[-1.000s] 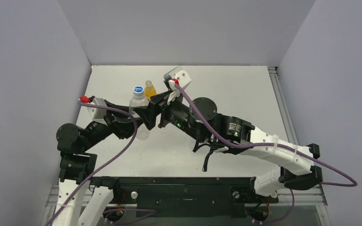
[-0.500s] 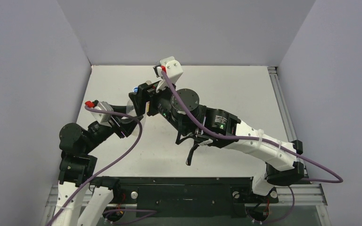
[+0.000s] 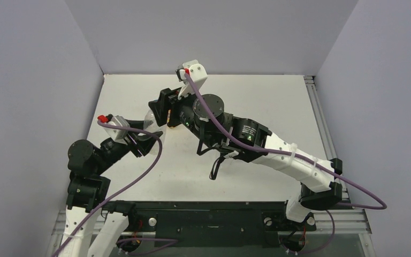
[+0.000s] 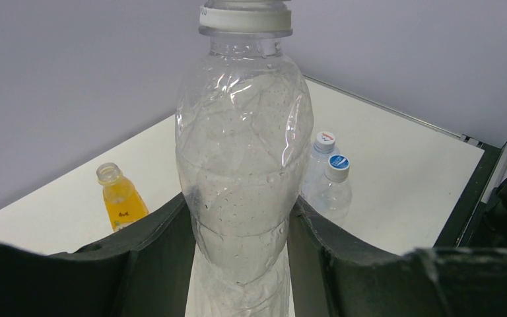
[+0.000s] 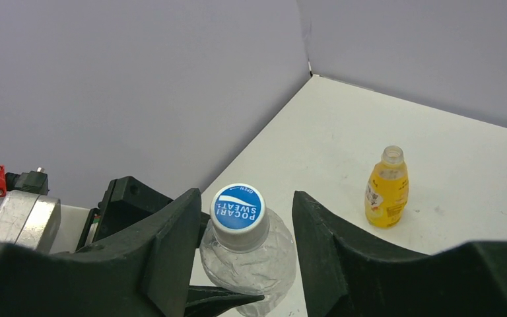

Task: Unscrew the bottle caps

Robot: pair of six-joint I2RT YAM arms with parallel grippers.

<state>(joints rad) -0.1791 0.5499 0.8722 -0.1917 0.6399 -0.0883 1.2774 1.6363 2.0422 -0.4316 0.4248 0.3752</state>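
Note:
My left gripper (image 4: 241, 203) is shut on the lower body of a clear bottle (image 4: 244, 152) and holds it upright. Its white cap with a blue top (image 5: 238, 208) is on. My right gripper (image 5: 247, 199) is open, with one jaw on each side of that cap, a small gap to each. In the top view the right gripper (image 3: 160, 108) sits over the left gripper (image 3: 147, 134). A yellow-orange bottle (image 5: 387, 188) stands open with no cap; it also shows in the left wrist view (image 4: 120, 202). The yellow cap is out of view.
Two more clear bottles with caps on stand together on the white table (image 3: 257, 91); one (image 4: 333, 188) has a blue-topped cap and partly hides the other (image 4: 318, 153). Grey walls close in the table's back and sides. A black rail runs along the near edge.
My right arm has swung left and brought its open gripper over the held bottle's cap, hiding both cap and yellow bottle in the top view. My left arm has hardly moved.

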